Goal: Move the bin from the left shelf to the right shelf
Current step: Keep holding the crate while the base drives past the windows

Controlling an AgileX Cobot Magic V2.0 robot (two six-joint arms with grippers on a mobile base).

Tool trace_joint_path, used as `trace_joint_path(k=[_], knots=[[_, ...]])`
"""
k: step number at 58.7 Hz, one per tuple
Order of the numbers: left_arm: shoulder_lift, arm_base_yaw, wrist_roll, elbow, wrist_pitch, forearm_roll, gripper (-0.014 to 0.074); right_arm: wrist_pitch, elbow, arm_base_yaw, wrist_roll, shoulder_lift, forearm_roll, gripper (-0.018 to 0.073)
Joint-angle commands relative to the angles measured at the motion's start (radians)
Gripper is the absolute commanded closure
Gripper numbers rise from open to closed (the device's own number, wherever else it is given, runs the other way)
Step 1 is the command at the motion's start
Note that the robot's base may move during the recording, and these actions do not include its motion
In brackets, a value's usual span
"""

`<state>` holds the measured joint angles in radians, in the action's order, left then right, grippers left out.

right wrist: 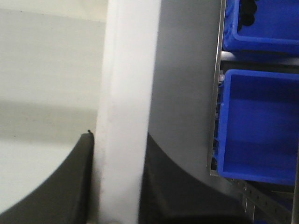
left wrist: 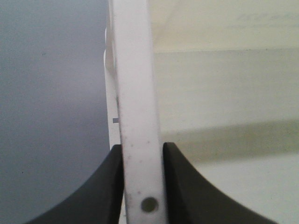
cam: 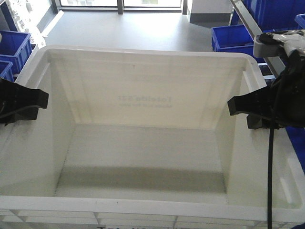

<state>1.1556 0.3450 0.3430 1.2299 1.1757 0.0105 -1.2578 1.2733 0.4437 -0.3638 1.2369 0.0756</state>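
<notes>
The large white bin (cam: 143, 109) fills the front view, empty, with faint mirrored print showing through its far wall. My left gripper (cam: 40, 100) is shut on the bin's left rim (left wrist: 135, 93), one black finger (left wrist: 105, 186) on each side of it. My right gripper (cam: 236, 106) is shut on the bin's right rim (right wrist: 126, 93), with a finger (right wrist: 74, 182) inside the bin and the other outside. The bin hangs between both grippers above the grey floor.
Blue plastic bins (cam: 14, 47) stand at the far left. More blue bins (cam: 233, 38) sit on a metal shelf frame (cam: 252, 33) at the right, seen close in the right wrist view (right wrist: 259, 126). Grey floor (cam: 133, 31) lies ahead.
</notes>
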Motion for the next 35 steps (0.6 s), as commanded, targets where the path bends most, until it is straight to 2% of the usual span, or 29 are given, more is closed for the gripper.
trace_joint_path(k=[1, 35], knots=[[-0.030, 0.006, -0.017, 0.037, -0.098, 0.028, 0.0603, 0.031, 0.039, -0.002, 0.038, -0.033, 0.046, 0.0547], [-0.030, 0.006, -0.017, 0.037, -0.098, 0.028, 0.0603, 0.030, 0.039, -0.002, 0.038, -0.033, 0.046, 0.0547]])
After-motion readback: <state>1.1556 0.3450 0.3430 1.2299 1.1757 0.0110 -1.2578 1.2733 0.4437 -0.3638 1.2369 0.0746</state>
